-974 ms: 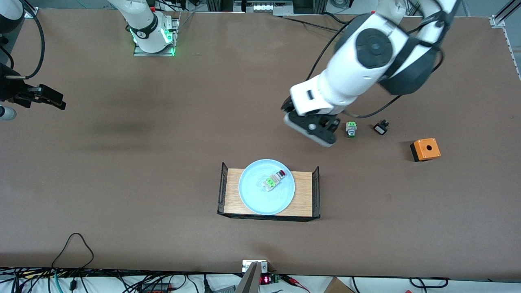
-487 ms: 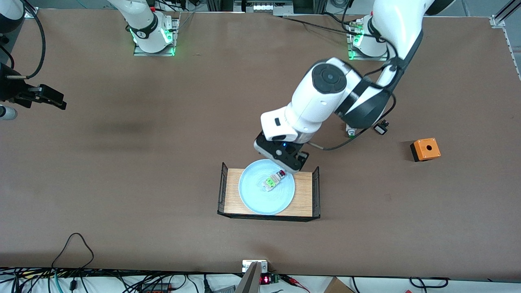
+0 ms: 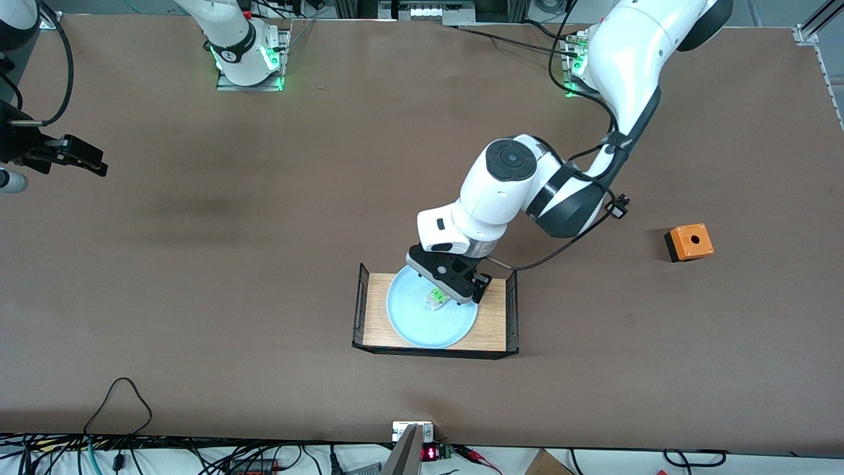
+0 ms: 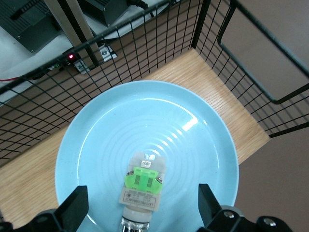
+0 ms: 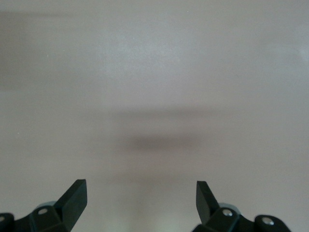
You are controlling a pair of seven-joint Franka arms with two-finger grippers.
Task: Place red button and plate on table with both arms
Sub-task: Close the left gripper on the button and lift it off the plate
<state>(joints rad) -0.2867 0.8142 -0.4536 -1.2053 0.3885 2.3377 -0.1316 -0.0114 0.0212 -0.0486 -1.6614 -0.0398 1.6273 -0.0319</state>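
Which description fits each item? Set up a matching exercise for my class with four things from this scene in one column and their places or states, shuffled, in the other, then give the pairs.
Things
1. red button
2. plate
3. left gripper
4. right gripper

Places or states
A. open, over bare table at the right arm's end
B. lying on the plate
C. resting on the small wooden shelf
D. open, straddling the red button

Pairs: 1-B, 2-C, 3-D, 4-A

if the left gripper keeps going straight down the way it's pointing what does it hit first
Most likely the red button, which lies between the open left gripper fingers on the plate; depth is uncertain.
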